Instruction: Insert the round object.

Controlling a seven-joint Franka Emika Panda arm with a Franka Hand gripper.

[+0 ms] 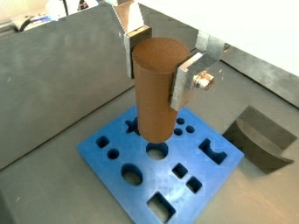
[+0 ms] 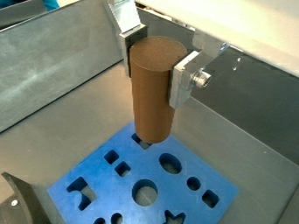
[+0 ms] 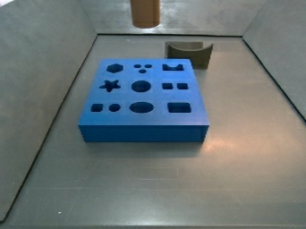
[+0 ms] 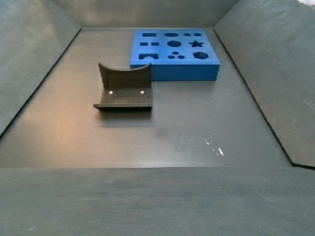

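My gripper (image 1: 159, 63) is shut on the round object (image 1: 155, 96), a slim brown cylinder peg, near its upper end. It holds the peg upright above the blue block (image 1: 111, 153), which has several shaped holes. The same grip shows in both wrist views: gripper (image 2: 158, 63), peg (image 2: 152, 101), block (image 2: 122, 175). In a side view only the peg's lower end (image 3: 143, 11) shows, high above the far side of the block (image 3: 143, 132); the gripper is out of that frame. In a side view the block (image 4: 185, 74) lies at the far side, with gripper and peg out of view.
A dark olive block with a curved notch (image 3: 189, 52) stands on the floor beside the blue block; it also shows in the other views (image 4: 123, 92) (image 1: 263, 140) (image 2: 30, 201). Grey sloping walls (image 3: 48, 98) enclose the floor.
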